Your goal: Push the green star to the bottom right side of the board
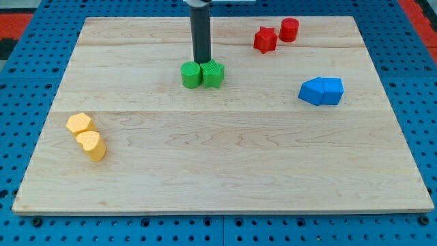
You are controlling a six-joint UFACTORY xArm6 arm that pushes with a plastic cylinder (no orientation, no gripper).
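Right now my tip (202, 63) sits just behind two green blocks, at the seam where they meet, near the desk's (225, 178) top edge and a little toward its left; it looks to touch them, though I cannot be sure. As a plain rod, the tool has nothing to open or close and holds nothing. The green star (214, 74) is the right one of the pair, pressed against the green cylinder (190, 75). Toward the top right corner sit a red star (265, 39) and a red cylinder (289, 29); two blue blocks (321, 91) lie by the right edge, two yellow blocks (87, 136) by the left. I can read no writing anywhere.
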